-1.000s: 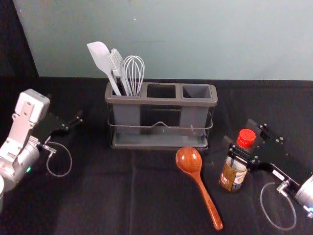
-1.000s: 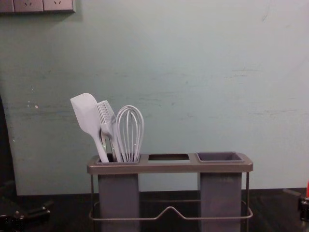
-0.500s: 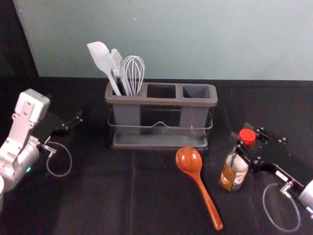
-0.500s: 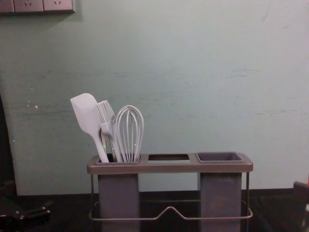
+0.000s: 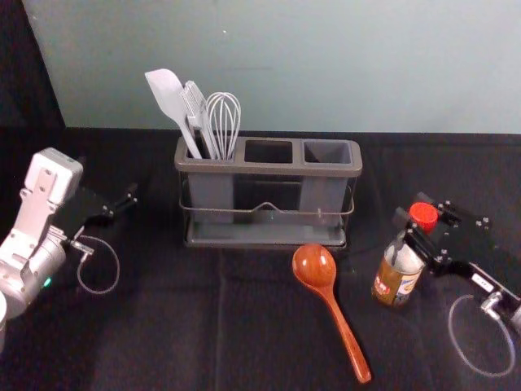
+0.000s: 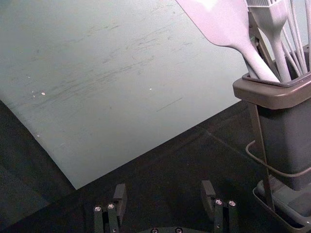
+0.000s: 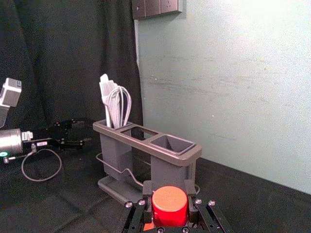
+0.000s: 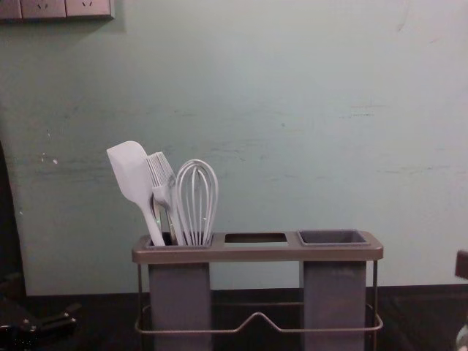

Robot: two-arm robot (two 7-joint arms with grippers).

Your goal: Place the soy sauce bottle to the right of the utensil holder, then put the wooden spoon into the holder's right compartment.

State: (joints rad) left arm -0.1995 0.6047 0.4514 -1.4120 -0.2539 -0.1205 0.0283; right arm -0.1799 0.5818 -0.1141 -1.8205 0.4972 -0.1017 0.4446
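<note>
bottle (image 5: 397,281) in right gripper (image 5: 412,208): glossy body, smooth plastic-looking cap (image 5: 423,213). spoon (image 5: 315,265) left of that gripper: wood, high gloss. holder (image 5: 260,169) farther left: satin plastic look, thin metal-looking rail (image 8: 183,332). cloth (image 5: 163,326) below gripper: matt. wall (image 5: 366,65) beyond: smooth, scuffed.

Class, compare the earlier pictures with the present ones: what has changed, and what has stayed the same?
The soy sauce bottle has moved to the robot's right and a little farther from the robot, carried by the right gripper, which has only just closed on it. The wooden spoon, utensil holder and open left gripper stayed put.
</note>
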